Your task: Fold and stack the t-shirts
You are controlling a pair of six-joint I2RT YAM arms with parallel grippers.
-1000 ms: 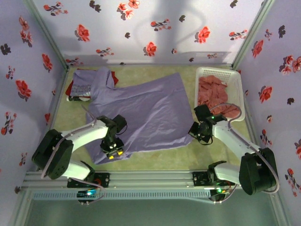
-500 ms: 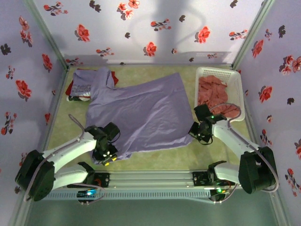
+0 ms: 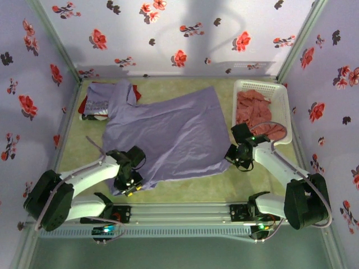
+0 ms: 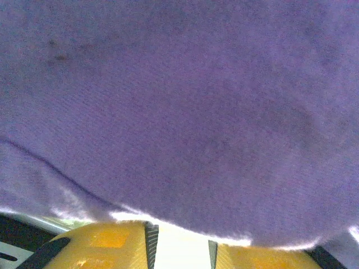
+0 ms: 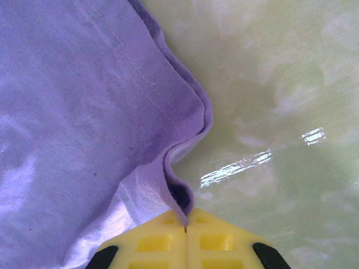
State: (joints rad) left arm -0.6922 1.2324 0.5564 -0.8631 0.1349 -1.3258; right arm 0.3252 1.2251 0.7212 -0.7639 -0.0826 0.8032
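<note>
From above, we see the lavender t-shirt (image 3: 174, 134) spread flat in the middle of the green table (image 3: 224, 188). The left gripper (image 3: 130, 182) is on its near left corner and the right gripper (image 3: 238, 159) is at its right edge. Salmon-red t-shirts (image 3: 255, 112) lie in the white basket (image 3: 283, 106) at the far right.

In the left wrist view, the lavender t-shirt (image 4: 185, 112) covers the tips of the left gripper (image 4: 182, 249). Its yellow fingers (image 4: 106, 246) stand a little apart, but we cannot tell if they pinch cloth.

In the right wrist view, the right gripper (image 5: 186, 235) is pressed together on the hem of the lavender t-shirt (image 5: 73, 112).
</note>
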